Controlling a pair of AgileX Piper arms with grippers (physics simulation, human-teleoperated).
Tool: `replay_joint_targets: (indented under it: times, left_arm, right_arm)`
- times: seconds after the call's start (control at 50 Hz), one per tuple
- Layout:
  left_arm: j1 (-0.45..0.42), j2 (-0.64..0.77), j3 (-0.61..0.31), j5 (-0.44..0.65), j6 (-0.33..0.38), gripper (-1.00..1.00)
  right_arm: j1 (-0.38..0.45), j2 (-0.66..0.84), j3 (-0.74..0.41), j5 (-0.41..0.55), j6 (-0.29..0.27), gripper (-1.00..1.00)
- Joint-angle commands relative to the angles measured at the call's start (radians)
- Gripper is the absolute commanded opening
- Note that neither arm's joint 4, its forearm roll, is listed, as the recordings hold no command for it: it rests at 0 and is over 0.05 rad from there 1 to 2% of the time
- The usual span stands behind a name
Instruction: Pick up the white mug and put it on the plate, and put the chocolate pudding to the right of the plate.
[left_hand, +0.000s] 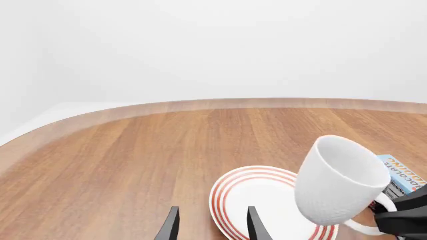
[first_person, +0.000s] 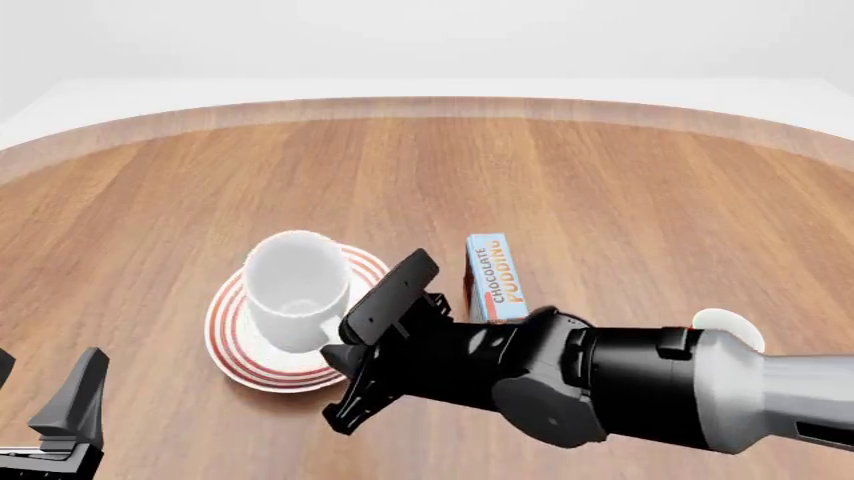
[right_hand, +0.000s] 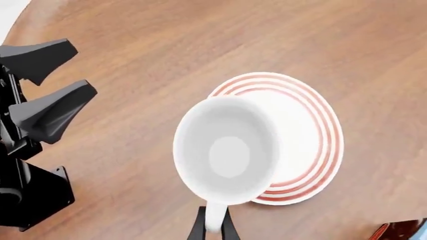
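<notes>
The white mug (first_person: 296, 285) hangs tilted over the plate (first_person: 238, 362), mouth toward the front camera. My right gripper (first_person: 342, 347) is shut on its loop handle, as its fingers (right_hand: 197, 229) show in the right wrist view below the mug (right_hand: 227, 150) and the red-ringed plate (right_hand: 310, 130). Whether the mug's base touches the plate (left_hand: 257, 197) I cannot tell. The chocolate pudding (first_person: 493, 277) stands on the table just right of the plate. Near the front left, my left gripper (first_person: 43, 392) is open and holds nothing, its fingers (left_hand: 171, 226) just short of the plate.
The wooden table's curved far edge (first_person: 427, 105) runs across the back, with a white wall behind. My right arm (first_person: 627, 385) stretches low across the front right, close in front of the pudding box (left_hand: 403, 179). The left gripper (right_hand: 45, 82) sits near the mug's left.
</notes>
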Motion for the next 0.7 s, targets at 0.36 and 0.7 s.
replay_joint_targets:
  times: [0.36, 0.7]
  left_arm:
    - [0.000, 0.000, 0.000, 0.000, 0.000, 1.00]
    - [0.000, 0.000, 0.000, 0.000, 0.000, 1.00]
  right_arm:
    - [-0.079, 0.058, -0.058, -0.031, -0.007, -1.00]
    - [-0.093, 0.121, -0.099, -0.043, -0.009, -1.00]
